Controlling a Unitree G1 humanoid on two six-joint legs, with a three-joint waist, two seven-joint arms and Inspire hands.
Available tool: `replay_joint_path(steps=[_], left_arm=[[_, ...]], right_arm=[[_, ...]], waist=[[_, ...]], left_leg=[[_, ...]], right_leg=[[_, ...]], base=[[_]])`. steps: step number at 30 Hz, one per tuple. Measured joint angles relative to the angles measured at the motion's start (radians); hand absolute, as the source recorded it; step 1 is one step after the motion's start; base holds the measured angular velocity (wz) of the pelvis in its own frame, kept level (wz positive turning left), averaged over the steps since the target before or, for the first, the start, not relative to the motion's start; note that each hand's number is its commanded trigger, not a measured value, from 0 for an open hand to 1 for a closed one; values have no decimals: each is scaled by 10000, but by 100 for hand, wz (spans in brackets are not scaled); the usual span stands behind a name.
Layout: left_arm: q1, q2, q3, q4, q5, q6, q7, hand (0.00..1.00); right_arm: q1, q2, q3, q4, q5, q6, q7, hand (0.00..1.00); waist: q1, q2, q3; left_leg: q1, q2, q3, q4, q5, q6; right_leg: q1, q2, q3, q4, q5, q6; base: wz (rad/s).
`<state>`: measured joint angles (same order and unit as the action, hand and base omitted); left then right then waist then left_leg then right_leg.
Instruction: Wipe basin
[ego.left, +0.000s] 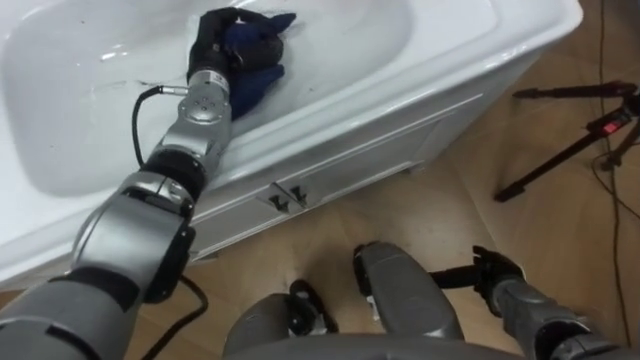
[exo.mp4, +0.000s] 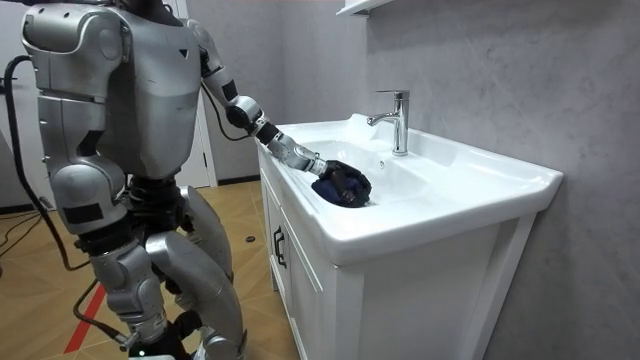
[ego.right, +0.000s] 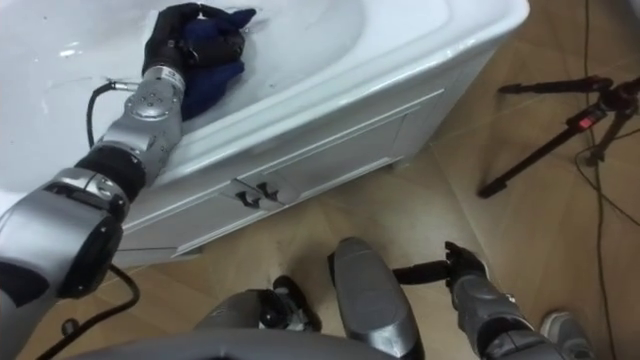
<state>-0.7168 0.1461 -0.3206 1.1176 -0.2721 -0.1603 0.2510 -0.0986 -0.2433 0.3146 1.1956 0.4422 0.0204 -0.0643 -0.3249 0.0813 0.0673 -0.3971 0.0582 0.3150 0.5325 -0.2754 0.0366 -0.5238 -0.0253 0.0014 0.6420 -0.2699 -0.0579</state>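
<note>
Gripping hand: left hand (ego.left: 212, 45) is closed on a dark blue cloth (ego.left: 268, 30).
Cloth: laid inside the white basin (ego.left: 390, 45).
Right hand (ego.left: 497, 277): held low; state cannot be told.

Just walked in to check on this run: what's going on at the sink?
The robot stands at the white ceramic basin, its left hand clutching a crumpled dark blue cloth inside the bowl, near its front rim. Its right hand hangs low by its side, above the wooden floor.
</note>
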Motion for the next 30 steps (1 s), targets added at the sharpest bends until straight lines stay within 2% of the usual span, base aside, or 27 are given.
replay_joint_path(steps=[7, 10, 12, 14, 18, 20, 23, 26, 27, 30], left_arm=[[-37, 38, -2, -13, 148, -194, 42, 100], [-234, 130, -7, -11, 732, -203, 98, 100], [-342, 283, -179, -34, 1227, -202, 202, 100], [-341, 361, -204, -34, 2088, -190, 316, 100], [-352, 582, -234, -32, 3948, -238, 921, 100], [-390, 768, -452, -33, 4397, -359, 1016, 100], [-554, 885, -719, 47, 4880, -330, 1188, 100], [-707, 1048, -902, 194, 5477, -330, 1160, 100], [-758, 1131, -1055, 234, 5513, -333, 1149, 100], [-749, 1450, -1310, 314, 5621, -373, 1037, 100]], right_arm=[[22, -107, 187, 24, -267, -179, 28, 0], [-17, -112, 182, -25, -557, -329, 102, 0], [7, -123, 186, -107, -600, -419, 163, 0], [48, -169, 185, -170, -685, -418, 162, 0], [142, -273, 162, -163, -1021, -403, 168, 0], [152, -366, 163, -160, -1068, -393, 243, 0], [195, -430, 155, -169, -1453, -308, 348, 0], [201, -567, 140, -165, -1943, -154, 490, 0], [209, -655, 134, -171, -2050, -98, 538, 0], [242, -688, 113, -181, -2324, -42, 578, 0]], waist=[[-6, 78, 5], [-25, 96, 23], [-66, 6, 83], [-167, 23, 86], [-275, 26, 88], [-291, 60, 82], [-306, 69, 97], [-321, 184, 161], [-331, 246, 171], [-352, 244, 173]], left_leg=[[-55, 8, 130, 17, -44, 13], [-284, 21, 143, 149, -71, 23], [-344, 15, 171, 233, -112, 21], [-378, 21, 169, 307, -147, 10], [-567, 218, 276, 675, -402, -24], [-697, 246, 296, 804, -461, -4], [-807, 340, 344, 948, -502, 44], [-851, 357, 347, 1104, -578, 45], [-850, 333, 354, 1108, -581, 46], [-754, 339, 535, 1097, -585, 31]], right_leg=[[-142, -12, 33, 103, 2, 0], [-377, -15, 110, 235, 0, -1], [-478, 10, 213, 392, -48, 12], [-505, 56, 236, 398, -49, 13], [-651, 237, 295, 530, -61, -10], [-778, 235, 293, 621, -68, -14], [-877, 229, 279, 700, -77, -3], [-896, 277, 292, 751, -74, -5], [-914, 264, 318, 794, -81, 5], [-937, 296, 464, 921, -106, -5]], base=[[-4], [0], [-2], [-6], [-16], [-7], [-1], [-5], [-6], [-11]])
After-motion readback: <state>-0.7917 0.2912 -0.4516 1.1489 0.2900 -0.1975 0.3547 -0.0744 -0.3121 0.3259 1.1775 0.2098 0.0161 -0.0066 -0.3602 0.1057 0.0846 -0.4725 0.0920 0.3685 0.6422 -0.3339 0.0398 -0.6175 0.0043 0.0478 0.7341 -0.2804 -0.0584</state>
